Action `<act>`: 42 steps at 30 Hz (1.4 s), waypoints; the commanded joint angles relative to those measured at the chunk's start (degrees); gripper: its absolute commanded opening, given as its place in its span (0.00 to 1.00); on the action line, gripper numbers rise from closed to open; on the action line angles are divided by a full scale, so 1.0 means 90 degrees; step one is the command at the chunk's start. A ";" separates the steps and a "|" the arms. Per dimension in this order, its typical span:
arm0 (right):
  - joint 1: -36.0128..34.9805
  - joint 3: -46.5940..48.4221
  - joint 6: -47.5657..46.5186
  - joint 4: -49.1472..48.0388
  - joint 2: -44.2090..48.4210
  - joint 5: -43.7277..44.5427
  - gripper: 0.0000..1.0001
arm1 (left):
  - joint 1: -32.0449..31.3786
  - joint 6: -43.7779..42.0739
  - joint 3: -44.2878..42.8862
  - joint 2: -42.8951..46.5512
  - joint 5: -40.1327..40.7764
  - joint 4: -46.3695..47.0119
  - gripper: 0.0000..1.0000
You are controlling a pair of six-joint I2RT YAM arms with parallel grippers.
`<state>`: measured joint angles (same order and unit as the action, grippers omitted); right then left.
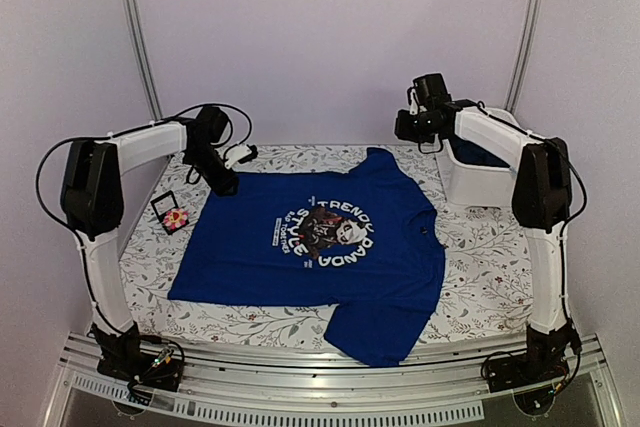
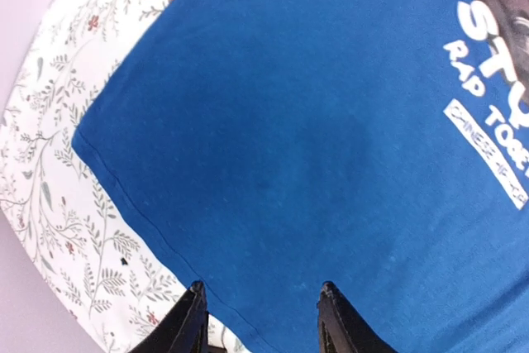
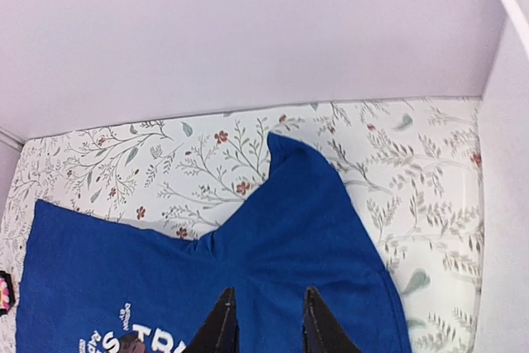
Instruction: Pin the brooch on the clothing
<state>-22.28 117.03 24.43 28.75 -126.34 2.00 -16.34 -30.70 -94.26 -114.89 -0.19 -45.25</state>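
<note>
While brooch [image 1: 178, 218] rests seemingly on tray [image 1: 163, 205], clothing [image 1: 240, 257] spread flat

T-shirt [image 1: 240, 257] txt, wht: "TRENDY PANDA"; also "RAD TOGE…", "CHINESE…", both cut off.

The counter [image 1: 480, 277], covered in a white leaf-and-flower print, carries the royal-blue T-shirt [image 1: 250, 257] spread flat across its middle, a small dark tray [image 1: 163, 205] with the pink brooch [image 1: 177, 218] at its left, and a white bin [image 1: 470, 185] at the far right.
</note>
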 commanded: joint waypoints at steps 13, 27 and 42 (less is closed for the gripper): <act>0.0453 0.2481 0.1480 -0.2085 -0.3196 -0.0963 0.73 | 0.0029 0.0121 0.0165 -0.1266 0.1093 0.0874 0.45; 0.0677 0.2807 0.2792 -0.1985 -0.4113 -0.1340 0.66 | 0.0023 0.0149 0.1059 -0.0825 0.0689 0.0954 0.45; 0.0816 0.2660 0.3315 -0.2590 -0.4166 -0.2326 0.00 | 0.0000 0.0035 0.1055 -0.0649 0.0537 0.0767 0.45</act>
<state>-16.45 141.16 52.18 7.55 -162.76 -15.05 -16.34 -29.52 -86.35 -122.04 6.26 -34.35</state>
